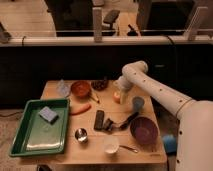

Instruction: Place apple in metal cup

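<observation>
Yellow-orange apple (116,97) sits just right of the middle of the wooden worktop (60,152). The gripper (121,94) is above it, jaws spread wide. A blue cup (137,103) stands just to the apple's right. The metal cup (81,134) stands well apart near the front edge, beside a green tray (20,142). A carrot (80,108) and a black bar (99,120) lie between apple and metal cup.
</observation>
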`<state>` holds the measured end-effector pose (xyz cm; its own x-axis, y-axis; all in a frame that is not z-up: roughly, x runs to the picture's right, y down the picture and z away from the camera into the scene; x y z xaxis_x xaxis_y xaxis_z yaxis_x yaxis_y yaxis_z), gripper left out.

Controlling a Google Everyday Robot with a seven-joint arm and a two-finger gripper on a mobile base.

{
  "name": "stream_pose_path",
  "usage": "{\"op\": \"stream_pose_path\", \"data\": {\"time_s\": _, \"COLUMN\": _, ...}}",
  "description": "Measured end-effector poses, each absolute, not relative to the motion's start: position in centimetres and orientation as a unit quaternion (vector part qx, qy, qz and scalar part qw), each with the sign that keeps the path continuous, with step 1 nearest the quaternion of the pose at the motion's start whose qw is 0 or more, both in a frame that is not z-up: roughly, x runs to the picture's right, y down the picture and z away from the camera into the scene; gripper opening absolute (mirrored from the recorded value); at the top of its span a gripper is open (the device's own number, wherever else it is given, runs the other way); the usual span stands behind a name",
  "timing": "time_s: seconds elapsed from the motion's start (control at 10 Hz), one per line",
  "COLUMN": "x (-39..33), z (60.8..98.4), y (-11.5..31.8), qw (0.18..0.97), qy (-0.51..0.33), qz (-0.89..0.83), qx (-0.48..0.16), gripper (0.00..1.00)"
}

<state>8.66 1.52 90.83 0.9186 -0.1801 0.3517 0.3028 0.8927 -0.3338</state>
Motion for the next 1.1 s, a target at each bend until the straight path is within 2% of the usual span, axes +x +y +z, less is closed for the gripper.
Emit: {"op": "stream_pose_path", "data": {"time_s": 1.1, "x": 7.65, "z": 91.62, "y": 1.91, "qw": 0.951, "qy": -0.168, "qz": -0.161, "qx": -0.205, "gripper": 0.80}}
